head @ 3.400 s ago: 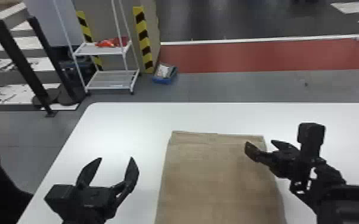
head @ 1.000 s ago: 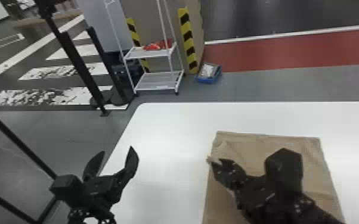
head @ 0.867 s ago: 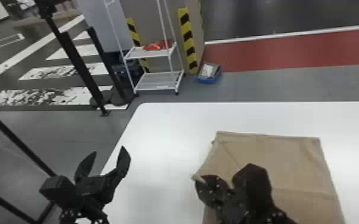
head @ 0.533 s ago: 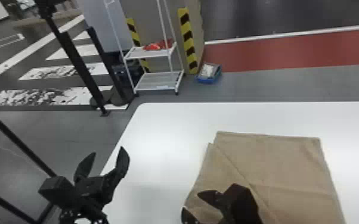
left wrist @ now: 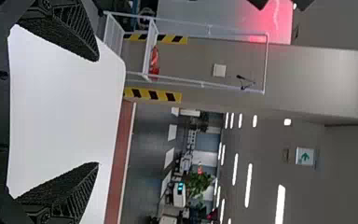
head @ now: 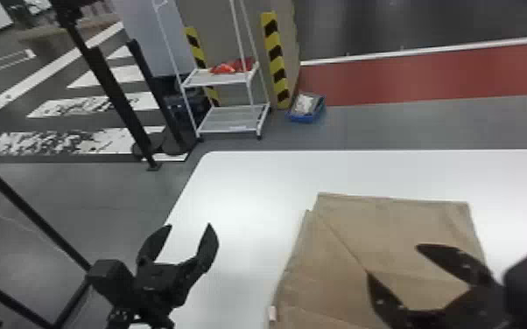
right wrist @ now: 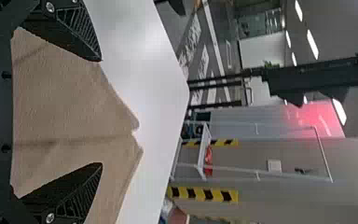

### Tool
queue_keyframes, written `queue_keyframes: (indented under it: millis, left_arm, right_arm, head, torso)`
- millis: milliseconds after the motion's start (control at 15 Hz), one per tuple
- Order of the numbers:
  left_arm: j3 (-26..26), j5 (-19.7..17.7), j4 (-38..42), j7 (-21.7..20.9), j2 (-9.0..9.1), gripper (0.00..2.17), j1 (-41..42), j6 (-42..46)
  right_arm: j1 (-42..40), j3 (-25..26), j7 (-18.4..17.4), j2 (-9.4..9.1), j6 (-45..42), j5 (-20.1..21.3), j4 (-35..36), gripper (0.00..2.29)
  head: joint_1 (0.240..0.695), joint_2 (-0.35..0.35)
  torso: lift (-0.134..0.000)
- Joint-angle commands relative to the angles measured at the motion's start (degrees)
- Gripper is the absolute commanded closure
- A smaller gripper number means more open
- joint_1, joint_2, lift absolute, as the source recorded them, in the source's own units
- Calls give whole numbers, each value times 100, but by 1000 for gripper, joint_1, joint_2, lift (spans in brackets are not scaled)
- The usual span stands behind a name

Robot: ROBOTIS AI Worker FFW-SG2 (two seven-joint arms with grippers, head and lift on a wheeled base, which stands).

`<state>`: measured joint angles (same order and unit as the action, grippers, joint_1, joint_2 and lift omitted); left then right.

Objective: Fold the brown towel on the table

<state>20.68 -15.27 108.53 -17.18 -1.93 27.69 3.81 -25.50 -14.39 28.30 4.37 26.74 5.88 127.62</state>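
Note:
The brown towel (head: 407,232) lies on the white table (head: 249,192), its left part showing a diagonal line and a slightly offset layer edge. Over the towel's near part, my right gripper (head: 391,258) stands open in the head view. In the right wrist view the same gripper (right wrist: 101,112) has its fingers wide apart, with the towel (right wrist: 65,102) beyond them. My left gripper (head: 190,224) is open to the left of the towel, near the table's left edge. Seen from its own wrist, the left gripper (left wrist: 98,112) has bare table between its spread fingers.
Beyond the table's far left corner stand a white rack (head: 227,78) with a red item on it and a blue bin (head: 306,107) on the floor. Black posts (head: 116,92) rise at the left. A small pale tag (head: 272,313) shows at the towel's near left edge.
The right gripper moved left and nearer, laying the towel's left part over to a new line, then opened and shifted back right. The head view has turned left. The left gripper shifted slightly.

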Motion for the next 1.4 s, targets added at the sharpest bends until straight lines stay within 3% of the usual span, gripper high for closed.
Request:
queue_keyframes:
  millis: [0,133,200,400,467,600,733,867,1067,1333]
  left_arm:
    - [156,323,-209,-761,8,76,-53,-272]
    - [367,578,-271,-1719,-9,80,-45,-834]
    - [481,718,-148,-2308,-44,80,-45,-1397]
    - [630,1606,388,-3609,-123,83,-1,-2258]
    - [621,1966,573,-4039,-176,83,34,-2381]
    - [604,2379,951,-4646,-185,87,122,-2434]
    - [586,2555,1267,-5120,-229,83,158,-2645]
    - [349,2960,1707,-5586,-299,80,298,-2697]
    - [-240,3548,1882,-5665,-457,140,404,-2592]
    - [-882,4287,1496,-5498,-475,211,395,-2012]
  right_arm:
    - [-324,1492,176,-32,-164,-764,220,76]
    - [-517,2924,571,-278,-164,-1713,316,80]
    - [-508,3601,773,-401,-94,-2073,299,80]
    - [-447,4787,949,-442,29,-2451,149,80]
    - [-412,5051,984,-442,29,-2513,26,80]
    - [-262,5368,1222,-442,47,-2504,-158,80]
    - [-254,5411,1257,-442,47,-2504,-308,80]
    - [-201,5429,1257,-442,47,-2504,-431,80]
    - [-157,5429,1257,-442,64,-2504,-492,80]
    - [-131,5438,1257,-442,64,-2513,-562,80]
  head:
    - [695,350]
    - [695,337]
    - [695,275]
    - [695,122]
    - [695,5]
    - [695,-81]
    - [695,-147]
    - [695,-205]
    - [695,-262]
    - [695,-332]
  torso:
    - [-113]
    - [-113]
    - [-113]
    - [-113]
    - [-113]
    - [-113]
    - [-113]
    - [-113]
    - [-113]
    - [-113]
